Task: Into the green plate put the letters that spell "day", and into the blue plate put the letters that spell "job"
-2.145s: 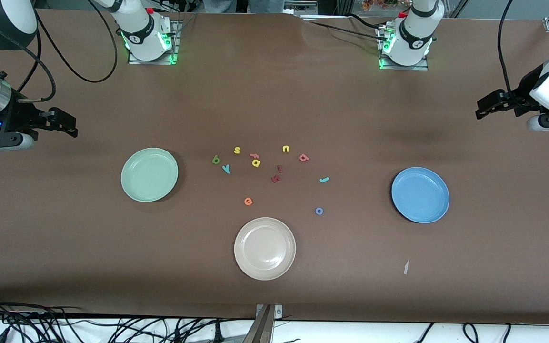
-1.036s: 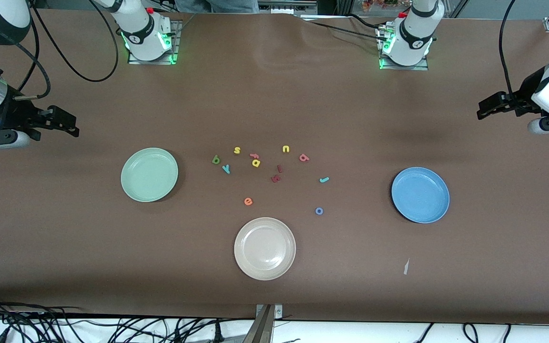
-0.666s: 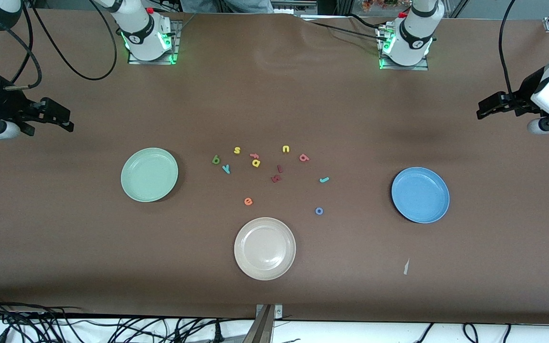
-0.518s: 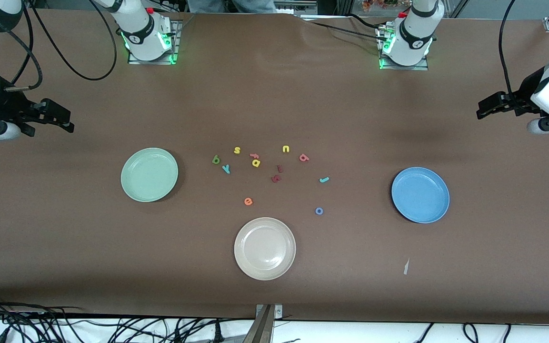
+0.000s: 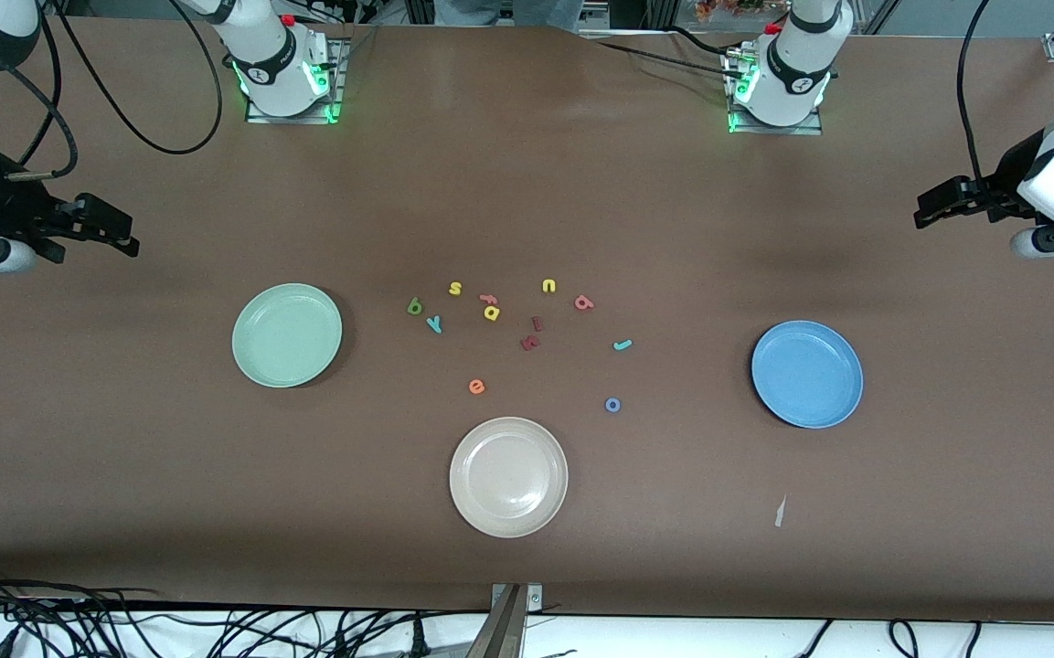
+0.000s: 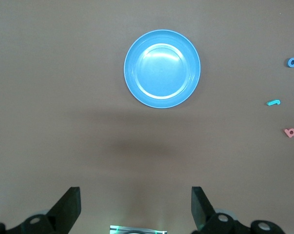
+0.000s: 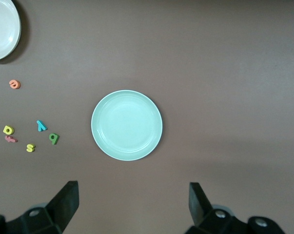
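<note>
The green plate [image 5: 287,335] [image 7: 127,125] lies empty toward the right arm's end, the blue plate [image 5: 806,374] [image 6: 162,68] empty toward the left arm's end. Between them lie the dark green d [image 5: 414,306], teal y [image 5: 435,323] and yellow a [image 5: 491,313], then the salmon b [image 5: 584,302], teal j [image 5: 622,344] and blue o [image 5: 612,404]. My right gripper [image 5: 127,233] [image 7: 132,207] hangs open and empty over bare table past the green plate. My left gripper [image 5: 925,208] [image 6: 135,209] hangs open and empty over bare table past the blue plate.
A beige plate [image 5: 508,476] sits nearer the front camera than the letters. Other letters lie in the cluster: yellow s [image 5: 455,289], salmon f [image 5: 488,298], yellow u [image 5: 548,286], two dark red ones [image 5: 530,343], orange e [image 5: 476,387]. A paper scrap [image 5: 779,512] lies near the front edge.
My right gripper has risen slightly. The left gripper, plates and letters have stayed put.
</note>
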Available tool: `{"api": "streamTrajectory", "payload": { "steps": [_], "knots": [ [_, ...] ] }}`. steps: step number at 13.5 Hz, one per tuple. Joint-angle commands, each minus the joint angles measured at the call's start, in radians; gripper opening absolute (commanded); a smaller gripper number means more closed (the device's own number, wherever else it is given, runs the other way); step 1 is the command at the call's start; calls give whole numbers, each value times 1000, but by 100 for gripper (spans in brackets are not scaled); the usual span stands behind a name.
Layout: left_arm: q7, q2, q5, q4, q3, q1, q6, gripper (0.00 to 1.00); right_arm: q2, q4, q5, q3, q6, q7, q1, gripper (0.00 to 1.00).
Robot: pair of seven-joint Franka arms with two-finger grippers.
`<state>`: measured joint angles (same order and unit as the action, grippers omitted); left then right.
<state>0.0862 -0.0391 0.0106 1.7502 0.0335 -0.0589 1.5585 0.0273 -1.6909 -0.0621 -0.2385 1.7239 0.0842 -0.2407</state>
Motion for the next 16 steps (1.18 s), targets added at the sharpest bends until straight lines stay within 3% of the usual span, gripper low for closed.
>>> {"api": "streamTrajectory", "payload": {
  "steps": [1, 16],
  "knots": [
    [-14, 18, 15, -31, 2, -9, -23, 100, -12, -16, -16, -1, 14, 16, 3, 100],
    [-17, 19, 14, -31, 2, -18, -23, 100, -12, -35, -16, 2, 31, 16, 1, 100]
  ]
}}
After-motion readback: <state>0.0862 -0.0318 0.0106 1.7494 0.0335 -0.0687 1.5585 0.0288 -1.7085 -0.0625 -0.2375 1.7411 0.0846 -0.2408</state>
